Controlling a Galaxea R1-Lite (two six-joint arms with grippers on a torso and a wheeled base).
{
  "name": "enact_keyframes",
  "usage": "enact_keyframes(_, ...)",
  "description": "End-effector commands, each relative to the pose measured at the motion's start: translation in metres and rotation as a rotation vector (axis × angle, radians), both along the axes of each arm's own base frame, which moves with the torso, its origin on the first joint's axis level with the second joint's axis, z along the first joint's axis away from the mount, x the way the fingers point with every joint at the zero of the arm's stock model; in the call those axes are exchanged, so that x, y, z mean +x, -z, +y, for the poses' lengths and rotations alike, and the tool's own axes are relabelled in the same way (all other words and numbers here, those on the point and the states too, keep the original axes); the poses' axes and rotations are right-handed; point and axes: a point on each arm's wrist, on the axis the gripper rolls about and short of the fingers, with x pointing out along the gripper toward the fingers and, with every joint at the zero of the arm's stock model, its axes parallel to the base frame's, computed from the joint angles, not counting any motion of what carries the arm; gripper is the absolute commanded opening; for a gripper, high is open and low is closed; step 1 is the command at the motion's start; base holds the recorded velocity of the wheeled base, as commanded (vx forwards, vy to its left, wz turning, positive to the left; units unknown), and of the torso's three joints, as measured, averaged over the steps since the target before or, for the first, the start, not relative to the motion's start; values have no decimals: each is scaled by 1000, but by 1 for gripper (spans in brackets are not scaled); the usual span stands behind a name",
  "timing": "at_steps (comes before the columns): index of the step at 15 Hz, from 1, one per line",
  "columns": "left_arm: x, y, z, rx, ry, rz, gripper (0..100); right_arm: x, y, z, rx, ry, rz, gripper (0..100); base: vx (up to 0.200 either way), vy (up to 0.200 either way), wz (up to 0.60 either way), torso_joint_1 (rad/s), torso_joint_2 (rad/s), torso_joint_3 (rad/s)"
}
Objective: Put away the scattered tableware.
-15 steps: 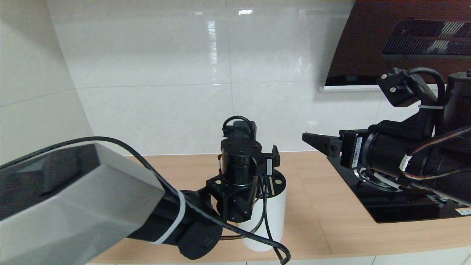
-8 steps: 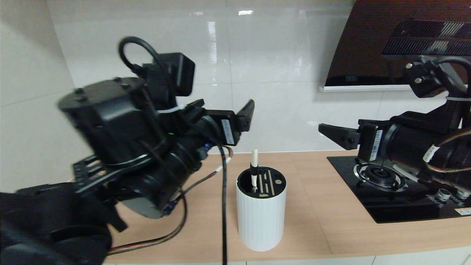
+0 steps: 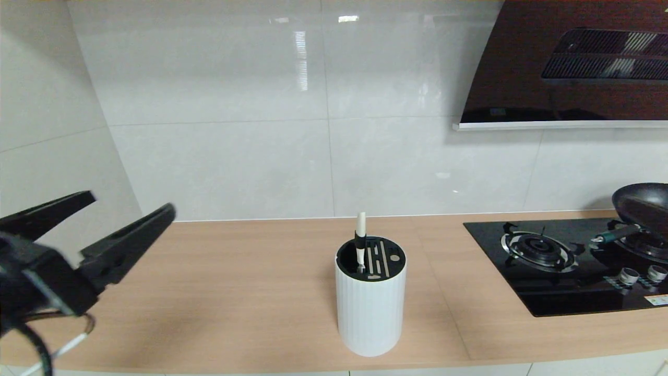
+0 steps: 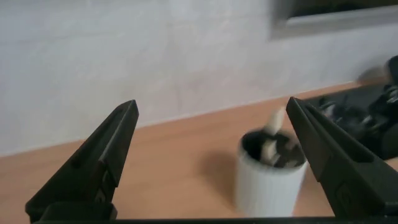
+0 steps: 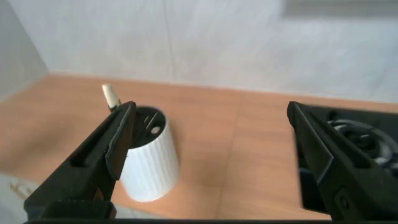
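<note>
Since the cream-handled utensil stands upright in a slot of the white holder on the surface, the step in hand looks like clearing off. Left gripper hangs well left of the holder, fingers spread and empty; right gripper is to the right of it, also open and empty. Keep both arms wide of the handle so nothing clips it or tips the holder.

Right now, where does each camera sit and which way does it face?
Head: high on the robot, facing forward and down at the counter, holder and stove; left gripper shows at its left edge.
Left wrist: behind the open left gripper, facing the holder and wall.
Right wrist: behind the open right gripper, facing holder and stove.
Shared: all three see the holder with its utensil.
</note>
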Motion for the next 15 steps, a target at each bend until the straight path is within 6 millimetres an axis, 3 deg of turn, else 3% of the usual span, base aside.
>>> enact_keyframes(1, -67, 11, 47, -41, -98, -77, 100, -58, 1, -39, 44, 177, -142, 100, 0, 0, 0, 0, 0, 0)
enact_keyframes(3, -96, 18, 61, -55, -158, -113, 100, -95, 5, -51, 25, 252, -212, 100, 0, 0, 0, 0, 0, 0)
enact_keyframes(7, -140, 39, 72, -61, -269, -162, 100, -146, 35, -56, -96, 390, -246, 100, 0, 0, 0, 0, 0, 0)
enact_keyframes(10, -161, 50, 72, -39, -359, -222, 100, -158, 52, -52, -118, 422, -253, 100, 0, 0, 0, 0, 0, 0)
enact_keyframes(13, -165, 51, 72, -57, -459, -234, 100, -169, 69, -45, -135, 395, -313, 100, 0, 0, 0, 0, 0, 0)
enact_keyframes(15, -165, 52, 73, -59, -495, -232, 100, -165, 76, -44, -137, 374, -299, 100, 0, 0, 0, 0, 0, 0)
